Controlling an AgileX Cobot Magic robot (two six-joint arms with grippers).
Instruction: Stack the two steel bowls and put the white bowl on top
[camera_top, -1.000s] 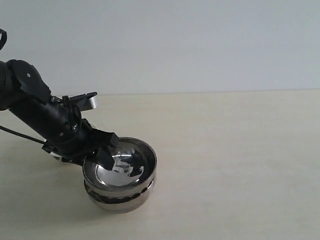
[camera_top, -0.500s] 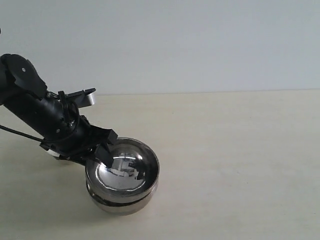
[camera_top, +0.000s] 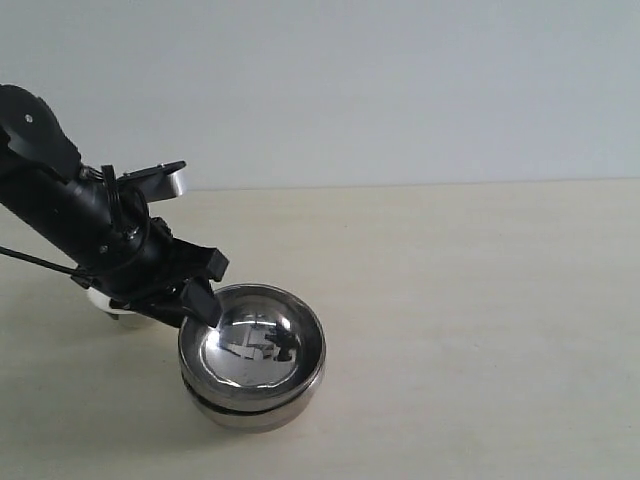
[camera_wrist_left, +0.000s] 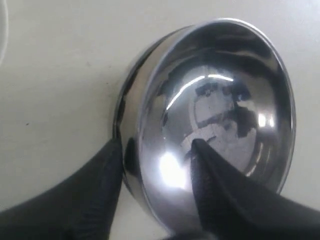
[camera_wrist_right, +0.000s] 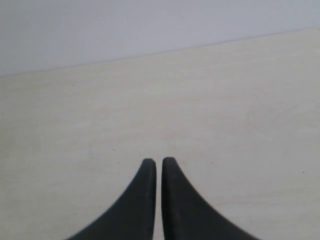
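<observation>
The two steel bowls stand nested on the table: the upper one (camera_top: 255, 345) (camera_wrist_left: 225, 110) sits level inside the lower one (camera_top: 250, 412), whose wall shows as a dark band (camera_wrist_left: 125, 107). My left gripper (camera_top: 205, 292) (camera_wrist_left: 157, 147) is open and straddles the upper bowl's near rim, one finger inside, the other outside. A gap shows beside the outer finger. The white bowl (camera_top: 108, 305) is mostly hidden behind the left arm; only a pale edge peeks out. My right gripper (camera_wrist_right: 159, 161) is shut and empty above bare table.
The pale wooden table (camera_top: 480, 300) stretches to the right of the bowls, with a plain light wall behind it. The left arm's black body (camera_top: 70, 210) reaches in from the left edge above the table.
The upper steel bowl went from tilted to level inside the lower one. The stack shifted slightly right. My left arm has risen a little; its jaws stayed equally wide.
</observation>
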